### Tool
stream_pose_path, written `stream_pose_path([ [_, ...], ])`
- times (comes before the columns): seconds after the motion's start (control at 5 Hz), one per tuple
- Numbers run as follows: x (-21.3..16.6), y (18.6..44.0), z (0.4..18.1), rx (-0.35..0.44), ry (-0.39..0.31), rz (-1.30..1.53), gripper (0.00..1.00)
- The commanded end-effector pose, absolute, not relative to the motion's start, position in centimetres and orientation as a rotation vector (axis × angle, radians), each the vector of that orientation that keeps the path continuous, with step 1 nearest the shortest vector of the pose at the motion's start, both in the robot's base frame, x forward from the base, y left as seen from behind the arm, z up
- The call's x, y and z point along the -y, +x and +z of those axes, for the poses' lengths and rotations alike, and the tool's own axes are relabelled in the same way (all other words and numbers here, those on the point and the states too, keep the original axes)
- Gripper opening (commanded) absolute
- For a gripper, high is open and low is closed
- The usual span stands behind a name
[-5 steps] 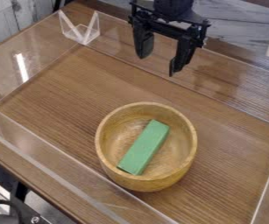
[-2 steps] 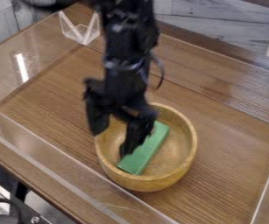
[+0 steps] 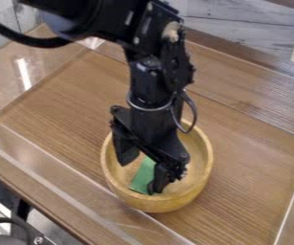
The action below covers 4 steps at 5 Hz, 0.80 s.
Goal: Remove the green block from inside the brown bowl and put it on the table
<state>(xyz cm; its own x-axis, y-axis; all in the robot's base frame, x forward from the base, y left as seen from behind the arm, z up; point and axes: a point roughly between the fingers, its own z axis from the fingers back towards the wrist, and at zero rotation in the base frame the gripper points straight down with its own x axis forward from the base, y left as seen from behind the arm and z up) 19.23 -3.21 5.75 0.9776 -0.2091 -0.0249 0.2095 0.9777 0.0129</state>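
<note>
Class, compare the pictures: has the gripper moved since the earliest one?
Yes: the gripper has come from the table's far side to the brown bowl.

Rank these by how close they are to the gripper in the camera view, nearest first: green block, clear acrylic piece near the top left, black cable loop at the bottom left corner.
1. Green block: inside the bowl, right beneath the gripper.
2. Black cable loop: bottom left corner.

Clear acrylic piece: upper left, too close to the loop to call.

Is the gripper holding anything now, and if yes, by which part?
Nothing appears held: the gripper's fingers are spread open around the green block, inside the brown bowl.
</note>
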Motion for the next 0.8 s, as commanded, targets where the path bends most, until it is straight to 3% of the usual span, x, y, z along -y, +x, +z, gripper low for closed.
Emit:
stream_pose_path([
  [0.0,3.3,20.2,5.5,0.022,0.011,-0.228,1.0],
  [0.2,3.2,20.4,4.6,0.028,0.004,-0.233,1.0],
  [0.4,3.3,20.5,4.0,0.03,-0.003,-0.236,0.0],
  [0.6,3.5,20.4,4.1,0.021,-0.012,-0.231,0.0],
])
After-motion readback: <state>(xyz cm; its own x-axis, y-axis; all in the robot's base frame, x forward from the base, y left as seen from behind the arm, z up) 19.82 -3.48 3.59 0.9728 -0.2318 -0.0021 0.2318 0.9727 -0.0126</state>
